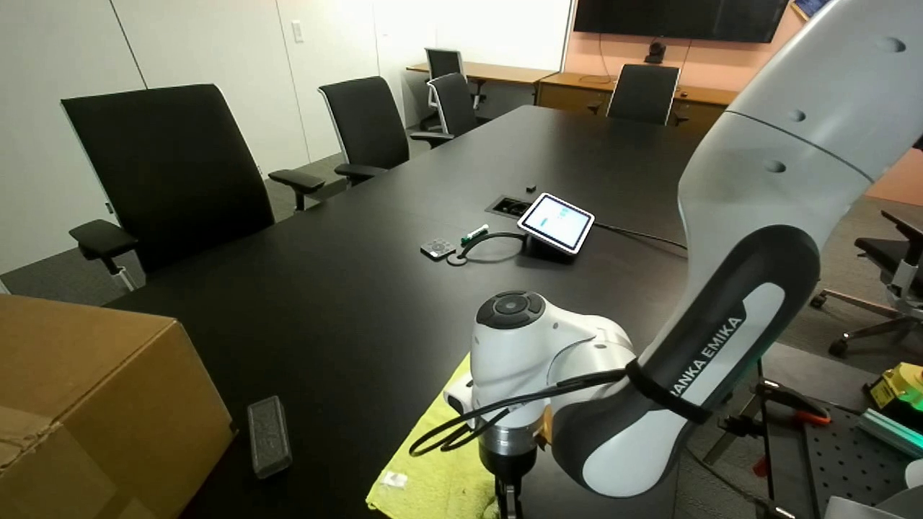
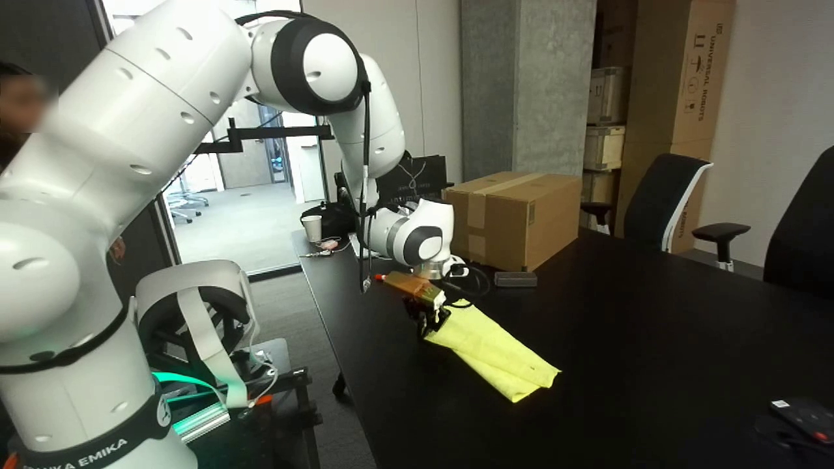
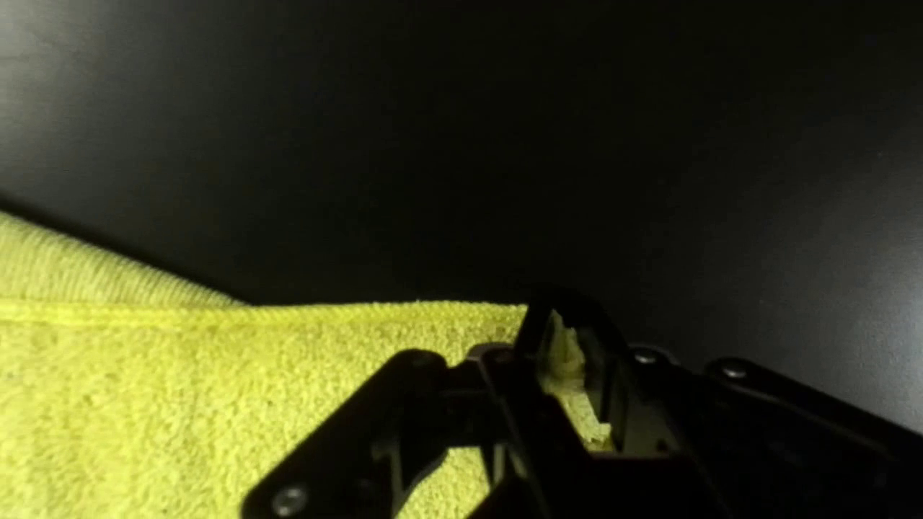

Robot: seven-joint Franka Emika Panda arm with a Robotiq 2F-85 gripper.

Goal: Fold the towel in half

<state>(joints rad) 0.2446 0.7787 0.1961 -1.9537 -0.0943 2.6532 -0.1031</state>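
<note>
The pale yellow-green towel lies on the black table, and it shows in both exterior views. It lies doubled, with two layers whose edges do not line up at the end away from my gripper. In the wrist view the towel fills the lower left, its hemmed top layer over a ribbed lower layer. My gripper points down at the towel's edge, with its fingertips together and a pinch of yellow cloth between them. In both exterior views the gripper is low at one end of the towel, partly hidden.
A cardboard box and a dark grey block stand on the table beside the towel. Farther along are a tablet with a cable, a green marker and a small square item. A dark device lies at the table's near right in the second exterior view.
</note>
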